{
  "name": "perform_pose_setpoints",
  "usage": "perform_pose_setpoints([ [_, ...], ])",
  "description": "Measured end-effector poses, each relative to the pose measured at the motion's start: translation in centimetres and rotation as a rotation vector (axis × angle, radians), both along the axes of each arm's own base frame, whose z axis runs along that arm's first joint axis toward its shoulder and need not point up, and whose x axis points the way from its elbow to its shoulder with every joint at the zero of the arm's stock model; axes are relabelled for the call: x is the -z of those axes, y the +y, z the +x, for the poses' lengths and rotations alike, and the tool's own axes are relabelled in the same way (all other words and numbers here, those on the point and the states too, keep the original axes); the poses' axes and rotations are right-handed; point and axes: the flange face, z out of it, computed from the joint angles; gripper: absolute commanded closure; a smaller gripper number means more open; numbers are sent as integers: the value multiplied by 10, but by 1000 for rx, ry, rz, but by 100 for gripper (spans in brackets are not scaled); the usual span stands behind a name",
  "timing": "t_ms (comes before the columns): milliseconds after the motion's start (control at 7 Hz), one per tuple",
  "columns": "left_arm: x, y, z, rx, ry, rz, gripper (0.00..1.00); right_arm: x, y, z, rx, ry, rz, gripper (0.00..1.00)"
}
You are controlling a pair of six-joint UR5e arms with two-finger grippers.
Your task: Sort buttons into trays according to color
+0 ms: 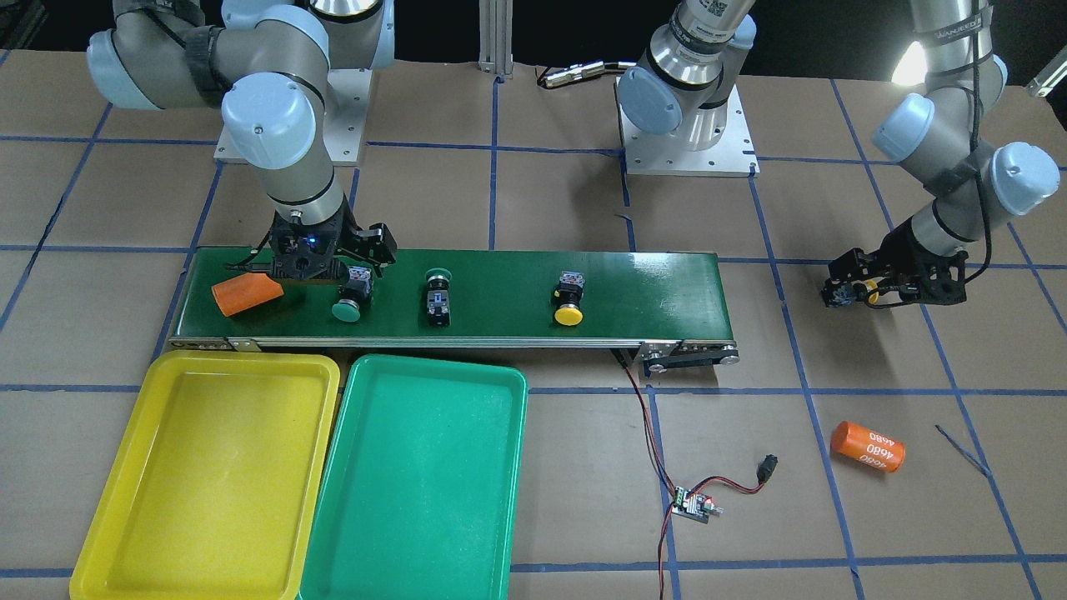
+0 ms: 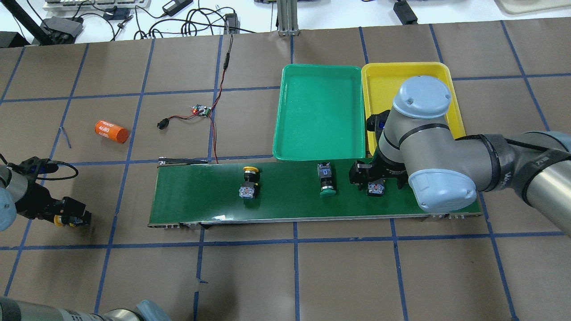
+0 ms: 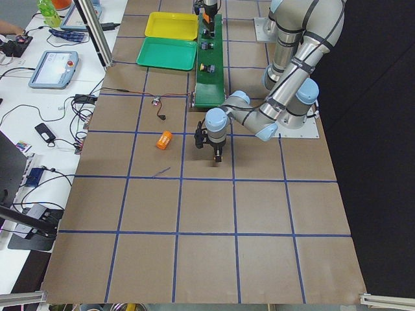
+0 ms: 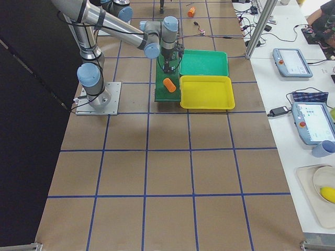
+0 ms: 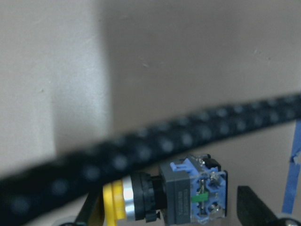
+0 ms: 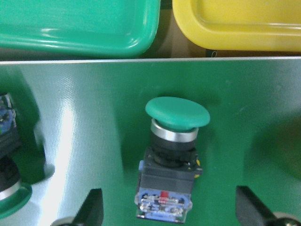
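Observation:
Three buttons lie on the dark green belt (image 1: 500, 287): a green one (image 1: 348, 302), a second green one (image 1: 438, 296) and a yellow one (image 1: 569, 304). My right gripper (image 1: 354, 277) is open low over the belt, with one finger on each side of the first green button (image 6: 174, 141) and not touching it. My left gripper (image 1: 850, 287) is off the belt's end, low over the table, and is open around a second yellow button (image 5: 164, 197). The yellow tray (image 1: 208, 467) and the teal tray (image 1: 417, 483) lie side by side in front of the belt, both empty.
An orange cylinder (image 1: 246, 294) lies on the belt just beside my right gripper. A second orange cylinder (image 1: 867, 446) lies on the table. A small circuit board (image 1: 692, 504) with red and black wires runs to the belt's end.

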Motion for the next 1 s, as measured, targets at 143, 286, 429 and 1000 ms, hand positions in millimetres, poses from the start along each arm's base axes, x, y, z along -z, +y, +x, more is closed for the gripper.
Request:
perform_pose_setpoints([
  [143,1,-1,1,-14,-16,-2,69,2,-1,0,2,2,-4,65],
  [286,-4,-4,0,-36,-52,-1,70,3,-2,-1,8,5,-8,80],
  [429,-15,-9,-10,-59,-90,0,70,2,-3,-1,12,9,-11,93],
  [1000,-98,-43,-137,46,-90,-98,71,-35,-43,-2,15,33,-103,92],
])
